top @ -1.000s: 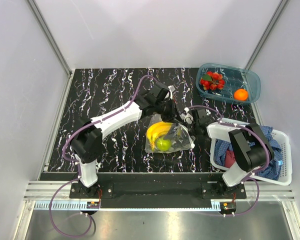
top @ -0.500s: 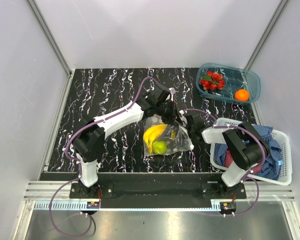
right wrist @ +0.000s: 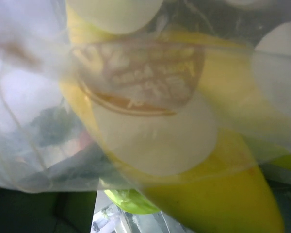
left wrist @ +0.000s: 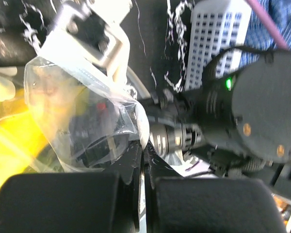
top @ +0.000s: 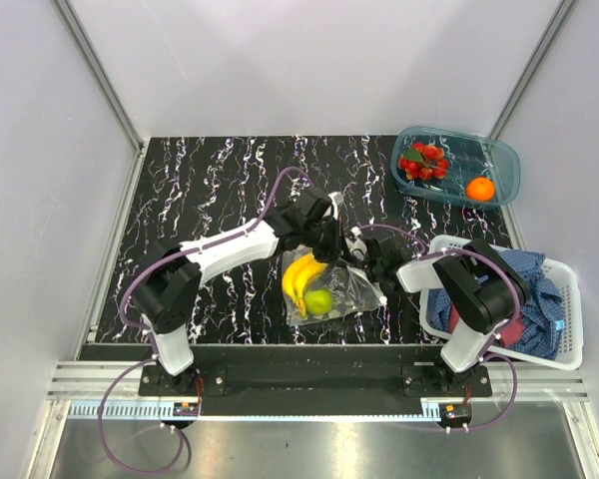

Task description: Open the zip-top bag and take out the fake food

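The zip-top bag [top: 331,291] lies on the black marbled table [top: 200,190] a little toward 6 o'clock of its middle, between the two arms. Two yellow bananas [top: 300,278] and a green round fruit [top: 319,299] are inside it, with the green fruit at the bananas' 5 o'clock.

The left gripper [top: 331,239] is at the bag's 12 o'clock edge. In its wrist view the two dark fingers [left wrist: 63,199] are pressed almost together with a fold of the clear film caught between them.

The right gripper [top: 367,261] is at the bag's middle, just beside the left one. Whether its fingers are closed cannot be told: its wrist view is filled by the dotted plastic with a banana showing through.

A teal tray [top: 499,158] sits at the table's 2 o'clock corner. It holds a red berry cluster [top: 423,161] and, at 4 o'clock of the cluster, an orange [top: 481,188].

A white slatted basket [top: 569,344] at the table's 4 o'clock holds a blue cloth [top: 539,289] and a red cloth [top: 517,329].
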Available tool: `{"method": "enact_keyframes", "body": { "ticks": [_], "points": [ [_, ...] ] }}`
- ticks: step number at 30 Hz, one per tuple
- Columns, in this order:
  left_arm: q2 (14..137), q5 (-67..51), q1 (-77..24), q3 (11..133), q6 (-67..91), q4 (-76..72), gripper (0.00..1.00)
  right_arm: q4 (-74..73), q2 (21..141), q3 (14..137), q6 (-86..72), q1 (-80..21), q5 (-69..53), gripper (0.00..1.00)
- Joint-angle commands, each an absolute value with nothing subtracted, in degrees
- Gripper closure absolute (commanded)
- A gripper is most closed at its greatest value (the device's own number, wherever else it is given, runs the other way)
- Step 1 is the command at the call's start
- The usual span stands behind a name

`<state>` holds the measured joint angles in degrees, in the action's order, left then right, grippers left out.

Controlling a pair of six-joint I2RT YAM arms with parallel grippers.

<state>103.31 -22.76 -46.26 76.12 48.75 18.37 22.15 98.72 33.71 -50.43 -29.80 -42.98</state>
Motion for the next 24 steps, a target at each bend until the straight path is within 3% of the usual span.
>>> {"method": "enact_keyframes", "body": {
  "ticks": [1,5,6,12,16,24],
  "points": [
    [98.27,-19.95,-46.93,73.65,43.86,21.52,1.0,20.13,96.6,31.64,-48.69,-30.23,-37.62,0.35],
    [95.98,-18.55,-46.93,71.9,41.14,22.85,1.0,18.73,95.63,32.51,-47.81,-30.23,-37.53,0.5],
    [95.28,-18.37,-46.85,71.72,40.96,23.11,1.0,17.33,95.02,32.87,-47.64,-30.15,-37.09,0.59],
    [92.64,-17.06,-46.85,71.02,37.36,26.1,1.0,8.89,91.06,38.23,-45.88,-29.97,-33.58,0.8],
    [90.88,-15.38,-46.67,70.14,35.43,27.59,1.0,2.13,88.07,43.31,-43.96,-29.62,-31.73,0.89],
    [87.1,-15.82,-44.04,67.77,34.72,27.95,1.0,-21.34,81.39,55.96,-35.61,-29.53,-23.47,0.94]
  ]
}}
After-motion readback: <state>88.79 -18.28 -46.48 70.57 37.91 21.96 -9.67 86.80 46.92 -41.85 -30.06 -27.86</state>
